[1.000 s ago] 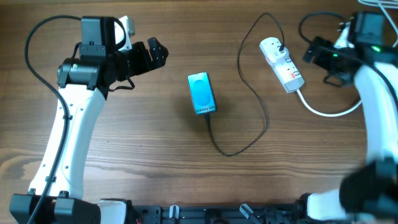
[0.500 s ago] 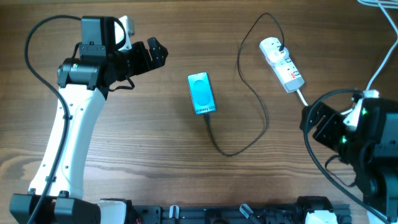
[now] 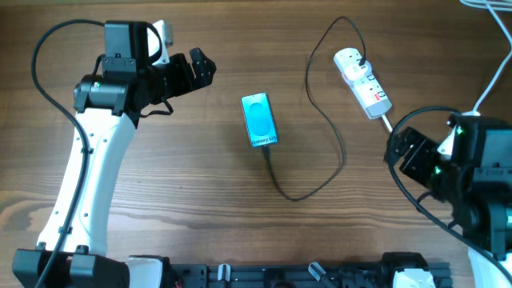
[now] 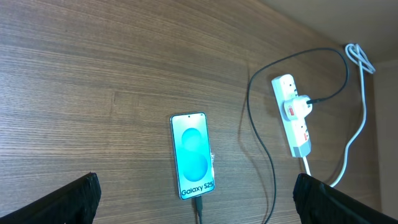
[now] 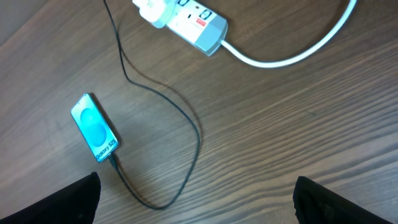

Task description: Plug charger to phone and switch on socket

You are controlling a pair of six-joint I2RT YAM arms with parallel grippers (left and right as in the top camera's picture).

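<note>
The phone lies flat mid-table, teal screen up, also in the left wrist view and the right wrist view. The charger, a thin black cable, has its small plug in the phone's near short edge and loops to a white plug in the socket, a white power strip at the back right. The socket also shows in the wrist views. My left gripper is open and empty, left of the phone. My right gripper is open and empty, near of the socket.
A thick white cord runs from the socket's near end off the right edge; it shows in the right wrist view too. The black cable's loop lies between phone and right gripper.
My right arm has pulled back from beside the socket toward the near right of the table, then shifted slightly. The left arm, phone and cable have not moved.
</note>
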